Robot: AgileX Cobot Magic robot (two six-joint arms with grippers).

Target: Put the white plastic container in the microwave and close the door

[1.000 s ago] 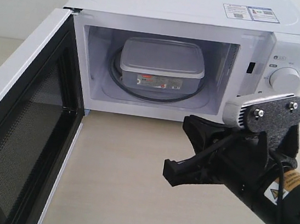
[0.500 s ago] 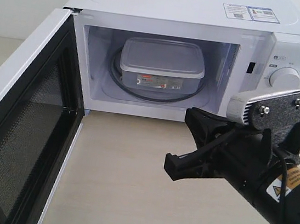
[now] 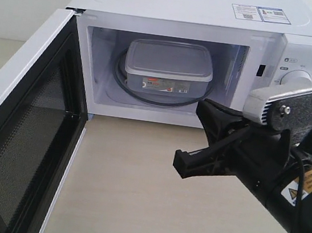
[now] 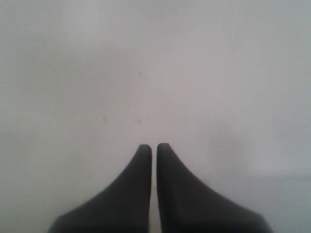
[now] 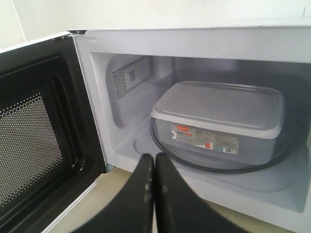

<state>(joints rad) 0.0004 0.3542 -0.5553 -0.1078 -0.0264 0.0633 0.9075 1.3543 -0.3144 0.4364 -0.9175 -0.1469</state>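
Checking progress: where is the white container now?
Exterior view, upper middle: the container sits inside the microwave on the glass turntable, door open at left.

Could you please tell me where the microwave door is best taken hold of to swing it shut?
Judging by its pose, take the door by its white outer face, far from the hinge beside the microwave cavity, coming from the left: it stands wide open and no handle shows.
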